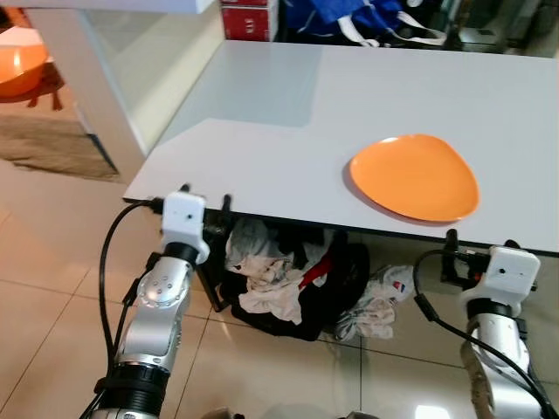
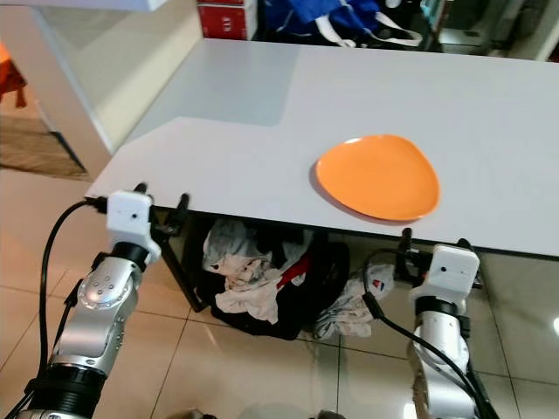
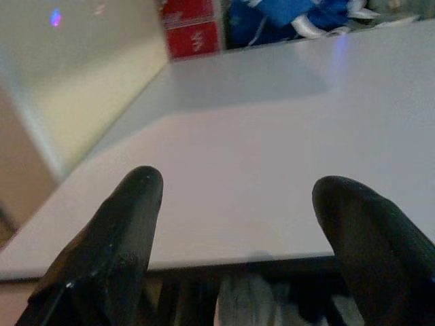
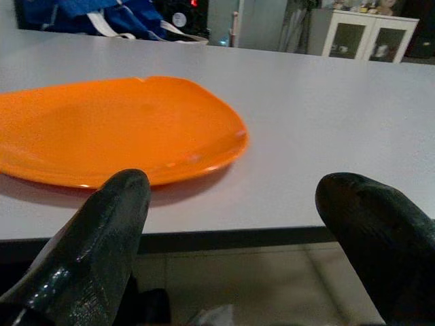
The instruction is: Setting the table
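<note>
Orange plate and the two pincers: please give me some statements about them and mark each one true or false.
1. The orange plate lies flat on the white table, near its front edge. True.
2. The right pincer is shut on the plate. False: its fingers are open and stay in front of the table edge, not touching the plate.
3. The left pincer is open and holds nothing. True.
4. A glass stands on the plate. False: the plate is bare.
5. A pile of clothes lies on the floor under the table. True.
</note>
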Available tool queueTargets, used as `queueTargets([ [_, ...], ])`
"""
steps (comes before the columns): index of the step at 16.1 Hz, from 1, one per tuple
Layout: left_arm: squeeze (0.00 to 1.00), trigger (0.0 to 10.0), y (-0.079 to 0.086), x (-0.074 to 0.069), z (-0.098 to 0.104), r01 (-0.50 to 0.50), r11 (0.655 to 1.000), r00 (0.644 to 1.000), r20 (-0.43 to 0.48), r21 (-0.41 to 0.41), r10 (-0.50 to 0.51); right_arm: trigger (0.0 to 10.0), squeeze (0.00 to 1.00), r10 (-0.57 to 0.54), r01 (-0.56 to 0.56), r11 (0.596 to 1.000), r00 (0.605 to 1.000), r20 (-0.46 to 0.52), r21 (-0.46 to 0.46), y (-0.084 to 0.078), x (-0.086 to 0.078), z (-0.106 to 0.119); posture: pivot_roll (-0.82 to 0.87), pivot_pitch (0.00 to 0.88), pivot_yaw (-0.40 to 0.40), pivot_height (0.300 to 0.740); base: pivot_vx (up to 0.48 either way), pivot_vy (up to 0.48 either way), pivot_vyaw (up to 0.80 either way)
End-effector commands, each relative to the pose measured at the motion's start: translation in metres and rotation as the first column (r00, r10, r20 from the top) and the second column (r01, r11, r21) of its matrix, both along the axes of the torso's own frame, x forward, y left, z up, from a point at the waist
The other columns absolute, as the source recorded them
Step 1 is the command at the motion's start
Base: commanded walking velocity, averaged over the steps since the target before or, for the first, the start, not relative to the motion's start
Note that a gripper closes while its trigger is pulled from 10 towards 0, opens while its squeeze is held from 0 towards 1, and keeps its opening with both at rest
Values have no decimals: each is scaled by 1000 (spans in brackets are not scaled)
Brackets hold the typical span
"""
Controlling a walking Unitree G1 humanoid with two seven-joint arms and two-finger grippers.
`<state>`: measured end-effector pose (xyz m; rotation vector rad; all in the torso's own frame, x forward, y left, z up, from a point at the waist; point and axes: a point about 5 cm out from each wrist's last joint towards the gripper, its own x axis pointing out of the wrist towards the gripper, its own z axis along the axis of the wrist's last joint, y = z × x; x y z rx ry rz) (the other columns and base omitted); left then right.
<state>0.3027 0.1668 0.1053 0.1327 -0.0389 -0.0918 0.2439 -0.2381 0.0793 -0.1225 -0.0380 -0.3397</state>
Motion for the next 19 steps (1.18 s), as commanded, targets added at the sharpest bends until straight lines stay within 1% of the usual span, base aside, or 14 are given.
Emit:
queueTargets([
  [1,0,10000,1,0,-7,-15,999,999,-53,-38,13,10000,0,7,-7,1000,1000,-9,-3,3,1,-1,-78,41,53,740,0,0,0],
  [2,0,10000,-8,1,-10,24,997,997,-76,-79,-30,10000,0,19,-19,1000,1000,-5,-2,6,5,-1,-77,41,53,740,0,0,0],
  [3,0,10000,-18,3,-6,90,993,993,-72,-80,-96,10000,0,31,-31,1000,1000,-1,2,9,9,0,-76,41,53,740,0,0,0],
  [5,0,10000,-25,4,-2,134,988,989,-57,-70,-138,10000,0,44,-44,999,999,-7,3,10,13,1,-74,41,52,740,0,0,0],
  [7,0,10000,-29,6,2,163,984,985,-45,-70,-167,10000,0,52,-51,998,998,-38,24,10,15,-4,-72,41,52,740,0,0,-731],
  [8,0,10000,-29,7,3,167,984,985,-42,-66,-170,10000,0,53,-52,998,998,-38,29,10,16,-5,-71,38,51,740,0,0,-725],
  [10,0,10000,-29,9,5,176,982,983,-41,-62,-179,10000,0,55,-54,998,998,-42,12,10,16,-5,-71,34,53,740,0,0,-728],
  [13,0,10000,-33,8,6,208,976,976,-47,-63,-211,10000,0,51,-51,999,998,-44,-2,10,18,-6,-70,24,52,740,0,0,0],
  [14,0,10000,-34,8,6,216,975,975,-46,-52,-219,10000,0,51,-51,999,998,-44,0,10,19,-6,-69,21,50,740,0,349,0],
  [19,0,10000,-37,11,9,234,968,969,-57,-89,-239,10000,0,62,-62,998,997,-48,7,14,18,-9,-68,25,55,740,0,467,0],
])
